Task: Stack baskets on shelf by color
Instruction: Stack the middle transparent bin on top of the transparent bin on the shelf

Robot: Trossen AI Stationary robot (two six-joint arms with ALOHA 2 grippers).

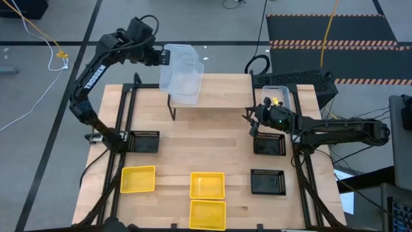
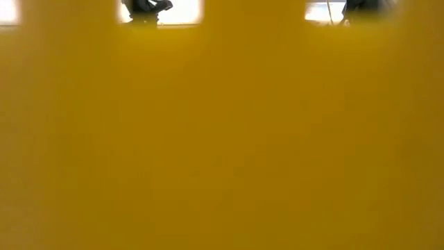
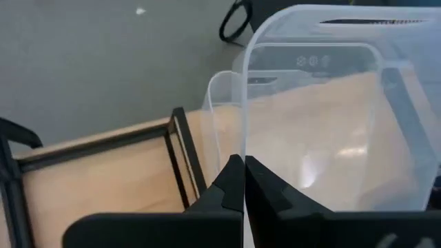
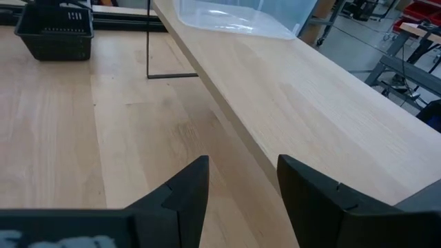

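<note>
1. Left gripper (image 1: 165,57), in the high view's upper left, is clamped on the rim of a clear basket (image 1: 179,61) held above another clear basket (image 1: 185,87) that sits on the shelf (image 1: 222,90). Right gripper (image 1: 252,118) hangs right of centre with its fingers spread and nothing between them, just above a black basket (image 1: 269,144) and near the shelf's right end.
2. Count from the high view: three yellow baskets along the bottom, at (image 1: 138,179), (image 1: 207,185) and (image 1: 207,214); three black ones, the other two at (image 1: 143,141) and (image 1: 267,182); three clear ones, the third (image 1: 277,96) at the table's upper right with something small inside it.
3. Low view: a yellow basket wall (image 2: 222,139) fills nearly the whole frame; only dark arm parts show through slots at the top.
4. Left wrist view: the fingers (image 3: 227,189) meet at bottom centre, pinched on the clear basket's rim (image 3: 331,110); the second clear basket (image 3: 224,110) lies behind it.
5. Right wrist view: two fingers (image 4: 186,189) stand wide apart at the bottom. The shelf's plank (image 4: 296,89) runs diagonally ahead of them, a clear basket (image 4: 227,17) at top centre, a black basket (image 4: 55,31) at upper left.
</note>
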